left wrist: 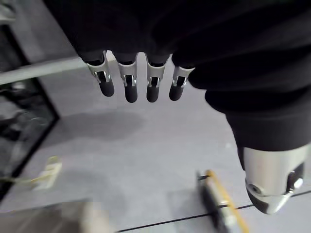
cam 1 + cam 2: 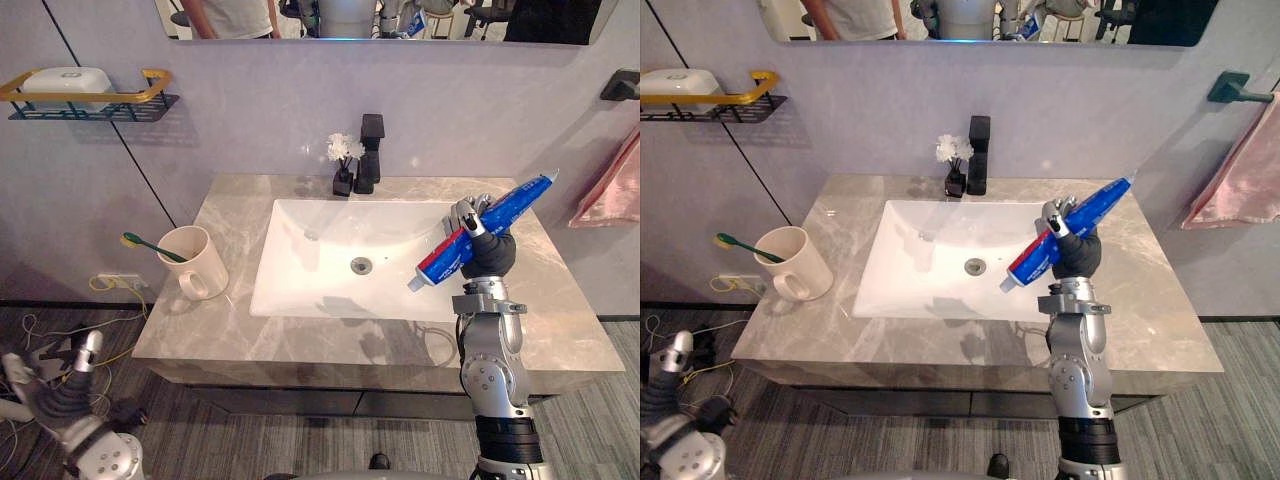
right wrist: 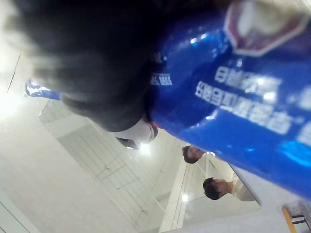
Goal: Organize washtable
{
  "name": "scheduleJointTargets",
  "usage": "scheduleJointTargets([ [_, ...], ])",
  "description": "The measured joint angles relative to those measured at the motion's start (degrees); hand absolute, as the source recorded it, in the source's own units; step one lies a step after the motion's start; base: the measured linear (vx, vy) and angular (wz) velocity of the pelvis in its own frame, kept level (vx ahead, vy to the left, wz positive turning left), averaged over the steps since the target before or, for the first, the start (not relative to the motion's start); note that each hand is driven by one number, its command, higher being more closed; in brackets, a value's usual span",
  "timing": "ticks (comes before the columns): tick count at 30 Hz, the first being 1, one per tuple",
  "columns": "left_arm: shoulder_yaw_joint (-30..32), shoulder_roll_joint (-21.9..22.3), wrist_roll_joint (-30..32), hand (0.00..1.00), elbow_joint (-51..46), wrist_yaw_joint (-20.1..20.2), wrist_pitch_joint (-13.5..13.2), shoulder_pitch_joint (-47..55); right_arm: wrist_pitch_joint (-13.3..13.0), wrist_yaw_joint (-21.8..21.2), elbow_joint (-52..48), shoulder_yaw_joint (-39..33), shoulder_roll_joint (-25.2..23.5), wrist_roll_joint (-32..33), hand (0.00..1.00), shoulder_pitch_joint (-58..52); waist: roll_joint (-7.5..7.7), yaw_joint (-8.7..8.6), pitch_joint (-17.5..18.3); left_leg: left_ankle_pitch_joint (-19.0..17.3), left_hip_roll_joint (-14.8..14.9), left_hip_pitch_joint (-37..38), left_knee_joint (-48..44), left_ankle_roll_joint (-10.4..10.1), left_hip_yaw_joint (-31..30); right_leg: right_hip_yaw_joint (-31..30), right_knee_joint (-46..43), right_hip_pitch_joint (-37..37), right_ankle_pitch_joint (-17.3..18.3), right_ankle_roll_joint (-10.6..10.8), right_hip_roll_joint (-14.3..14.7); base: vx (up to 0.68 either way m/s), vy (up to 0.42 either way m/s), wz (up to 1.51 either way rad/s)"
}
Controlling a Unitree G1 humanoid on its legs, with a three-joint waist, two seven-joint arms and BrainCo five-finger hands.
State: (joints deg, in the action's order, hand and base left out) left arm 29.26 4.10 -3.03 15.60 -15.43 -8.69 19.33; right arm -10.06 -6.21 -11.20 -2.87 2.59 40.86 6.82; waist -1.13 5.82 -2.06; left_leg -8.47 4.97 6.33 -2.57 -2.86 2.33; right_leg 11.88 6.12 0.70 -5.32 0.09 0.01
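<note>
At 7 o'clock, nearest us, our left hand [image 2: 63,395] hangs low beside the counter [image 2: 560,325], fingers straight, holding nothing; at 3 o'clock of the sink [image 2: 310,262] our right hand [image 2: 489,251] is curled round the toothpaste tube [image 2: 522,200], held above the counter; we judge the tidying partway: the toothbrush [image 2: 150,247] already stands in the cup [image 2: 196,265] at 9 o'clock; the tube is not yet stowed

The silver-grey right arm [image 2: 488,375] stands upright in the lower right of the frame; at its top the dark-covered right hand [image 2: 490,250] curls its fingers round a blue and red toothpaste tube [image 2: 512,204]. The left hand [image 2: 62,392] hangs in the lower left corner — fingers straight, relaxed, holding nothing.
</note>
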Motion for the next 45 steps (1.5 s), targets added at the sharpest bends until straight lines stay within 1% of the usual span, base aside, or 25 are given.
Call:
scheduleJointTargets([
  [3,-1.85,-0.10,-1.44,0.00,7.50,2.44,0.81,-0.04,-0.74,0.04,0.00,1.64,0.00,-0.72,1.00,0.00,0.11,-0.04,-0.06,0.00,-0.03,-0.26,-0.26,0.00,-0.35,0.32,0.00,0.03,0.00,0.00,-0.05,-0.01,0.012,0.05],
  [4,-3.40,-0.21,-1.91,0.00,10.88,3.69,1.07,-0.05,-0.76,0.04,0.00,2.24,0.00,-1.23,1.00,0.00,0.22,-0.02,-0.12,0.00,-0.02,-0.31,-0.38,0.00,-0.52,0.46,0.00,0.10,0.00,0.00,-0.06,-0.02,0.010,0.06],
  [8,-6.73,-0.30,-1.89,0.00,15.68,5.73,1.69,-0.09,-0.80,0.04,0.00,3.80,-0.05,-2.08,1.00,0.00,0.55,0.43,-0.28,0.00,0.01,-0.56,-0.67,0.00,-0.67,0.67,0.00,0.09,0.01,0.01,-0.06,0.00,0.002,0.01],
  [9,-7.36,-0.34,-1.89,0.00,16.63,6.54,1.79,-0.11,-0.80,0.04,0.00,3.83,-0.05,-2.11,1.00,0.00,0.61,1.04,-0.32,0.00,0.01,-0.61,-0.78,0.00,-0.69,0.69,0.00,0.10,0.02,0.02,-0.06,0.00,0.000,0.00],
  [15,-10.77,-0.49,-0.99,0.00,22.29,8.00,1.99,-0.94,-0.81,0.04,0.00,5.54,-0.09,-2.83,1.00,0.09,0.98,1.20,-0.57,-0.01,-0.03,-1.07,-1.39,-0.01,-1.22,1.29,0.00,0.11,0.07,0.09,-0.17,-0.01,0.010,0.04],
  [17,-12.10,-0.58,-0.85,0.00,23.54,8.25,2.04,-1.02,-0.80,0.04,0.00,6.32,-0.09,-3.30,1.00,0.31,1.17,1.23,-0.69,0.00,-0.02,-1.07,-1.43,-0.02,-1.42,1.47,0.00,0.12,0.11,0.10,-0.21,-0.01,0.009,0.06],
  [18,-14.25,-1.18,-0.80,0.00,24.53,8.64,2.05,-1.07,-0.81,0.03,0.00,6.98,0.09,-3.35,1.00,0.69,1.33,1.27,-0.81,0.04,-0.02,-1.07,-1.43,-0.05,-1.61,1.66,0.00,0.14,0.07,0.01,-0.25,-0.02,0.011,0.07],
  [20,-16.15,-2.42,-0.79,0.00,24.78,9.19,1.98,-1.37,-0.80,0.03,0.01,7.86,0.12,-3.47,1.00,1.58,1.68,1.28,-1.11,0.12,0.00,-1.08,-1.42,-0.16,-1.95,1.91,0.00,0.20,0.10,-0.08,-0.25,-0.01,0.010,0.08],
  [24,-18.23,-4.19,-0.79,0.00,25.77,9.28,1.89,-1.65,-0.82,0.00,0.04,9.97,0.27,-4.71,1.00,4.94,2.00,1.31,-1.32,0.19,0.05,-1.19,-1.40,-0.25,-2.16,2.08,0.00,0.28,0.12,-0.17,-0.24,0.00,0.004,0.03],
  [30,-20.86,-5.86,-0.65,0.00,26.81,10.33,1.66,-1.98,-0.95,0.50,1.96,13.50,0.71,-9.90,1.00,12.02,2.40,1.66,-1.72,0.34,0.04,-1.21,-1.42,-0.36,-3.24,2.76,0.00,0.84,0.07,-0.22,-0.31,0.01,0.017,0.07],
  [33,-22.55,-7.13,-0.63,0.00,26.82,10.51,1.26,-2.37,-0.96,1.47,4.15,14.90,1.31,-12.74,1.00,16.29,3.08,3.09,-2.32,0.68,0.03,-1.40,-1.39,-0.49,-3.99,3.79,0.00,1.10,0.09,-0.21,-0.41,-0.01,0.012,0.15],
  [34,-22.65,-7.24,-0.63,0.00,26.87,10.52,1.24,-2.46,-0.97,1.59,4.62,15.01,1.32,-13.18,1.00,17.03,3.17,3.24,-2.37,0.80,-0.01,-1.49,-1.34,-0.52,-4.22,4.00,0.00,1.09,0.09,-0.21,-0.45,-0.02,0.010,0.16],
  [36,-22.88,-7.57,-0.62,0.00,27.46,10.53,1.20,-2.47,-0.97,2.61,7.28,15.93,1.37,-15.35,1.00,20.37,3.25,4.47,-2.49,1.06,-0.08,-1.63,-1.25,-0.61,-5.11,4.60,0.00,1.22,0.09,-0.21,-0.54,-0.02,0.011,0.14],
  [40,-22.95,-8.41,-0.57,0.00,28.37,10.59,0.97,-2.47,-0.96,3.62,10.23,17.14,1.30,-17.86,1.00,25.10,3.75,4.86,-3.49,1.52,-0.19,-1.91,-1.23,-0.74,-6.46,6.12,0.00,1.70,0.23,-0.19,-0.73,-0.03,0.010,0.23],
  [41,-23.20,-8.92,0.00,0.00,28.74,10.73,0.97,-2.48,-0.96,3.96,10.76,17.32,1.30,-18.70,1.00,26.66,4.08,5.12,-3.83,1.72,-0.26,-2.38,-1.24,-0.83,-7.11,6.89,0.00,1.63,0.50,0.03,-0.83,-0.04,0.002,0.24],
  [45,-24.73,-10.16,1.56,0.00,29.92,11.60,1.01,-2.45,-1.08,6.36,15.10,17.32,1.33,-21.40,1.00,32.11,4.34,6.96,-4.09,1.93,-0.29,-3.21,-1.35,-1.03,-8.77,8.44,-0.01,1.59,0.74,-0.19,-0.88,-0.01,0.008,0.20],
])
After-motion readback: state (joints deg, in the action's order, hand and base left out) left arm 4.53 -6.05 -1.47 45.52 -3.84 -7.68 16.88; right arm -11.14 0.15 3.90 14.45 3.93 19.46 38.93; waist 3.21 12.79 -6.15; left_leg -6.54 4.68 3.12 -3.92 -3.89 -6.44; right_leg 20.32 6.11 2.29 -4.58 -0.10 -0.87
